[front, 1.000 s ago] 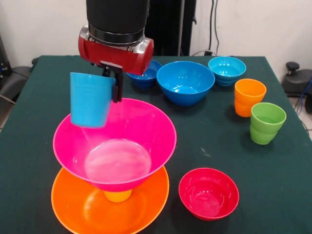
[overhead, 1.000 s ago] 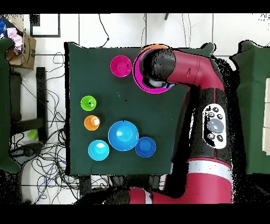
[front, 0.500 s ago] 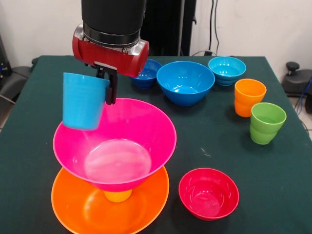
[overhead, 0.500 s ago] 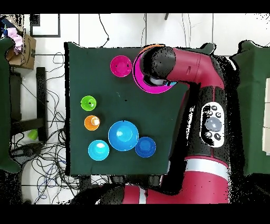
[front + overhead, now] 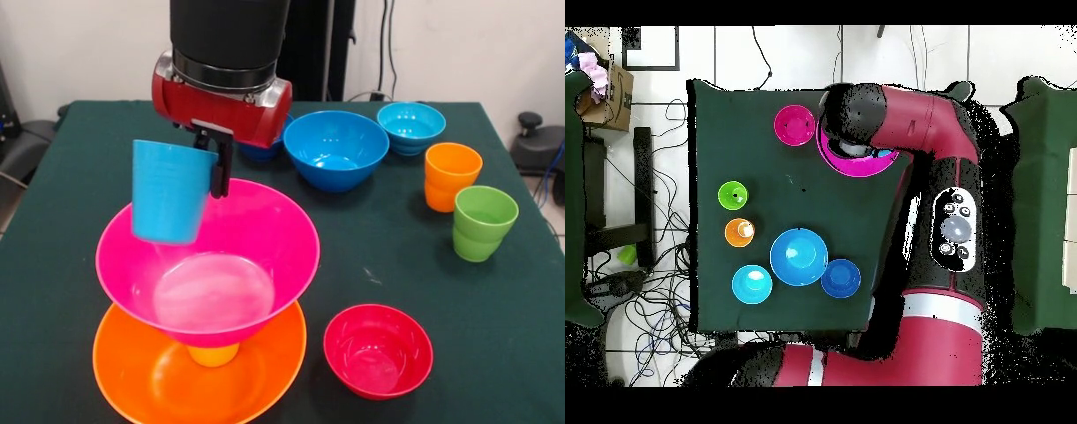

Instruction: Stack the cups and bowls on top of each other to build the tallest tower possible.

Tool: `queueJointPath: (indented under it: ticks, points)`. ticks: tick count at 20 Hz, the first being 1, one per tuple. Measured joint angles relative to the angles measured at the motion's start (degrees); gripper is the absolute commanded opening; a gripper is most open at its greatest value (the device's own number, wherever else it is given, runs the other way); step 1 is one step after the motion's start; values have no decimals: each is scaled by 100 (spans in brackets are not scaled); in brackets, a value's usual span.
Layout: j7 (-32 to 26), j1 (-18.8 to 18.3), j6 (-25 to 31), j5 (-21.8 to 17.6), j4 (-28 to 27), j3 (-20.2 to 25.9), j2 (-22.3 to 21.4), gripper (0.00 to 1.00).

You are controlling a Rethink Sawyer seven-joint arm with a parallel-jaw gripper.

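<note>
Dark green cloth covers the table. My gripper [image 5: 212, 163] pinches the rim of the glossy light-blue plastic cup [image 5: 168, 192], upright and airborne above the large pink plastic bowl [image 5: 265, 231]'s rim edge; I judge the bowl's centre lies camera-right and lower.

Light-blue cup [image 5: 168, 192], pink bowl [image 5: 265, 231], orange bowl [image 5: 141, 375], green table [image 5: 494, 353]

Big bowl [image 5: 265, 238] on cup [image 5: 213, 356] in bottom bowl [image 5: 141, 380]; held cup [image 5: 168, 190] above rim.
</note>
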Motion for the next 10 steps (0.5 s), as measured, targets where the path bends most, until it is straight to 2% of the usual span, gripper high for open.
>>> queueJointPath:
  ticks: [10]
  points:
    - [0, 185, 0, 76, -310, -213, 189, 0]
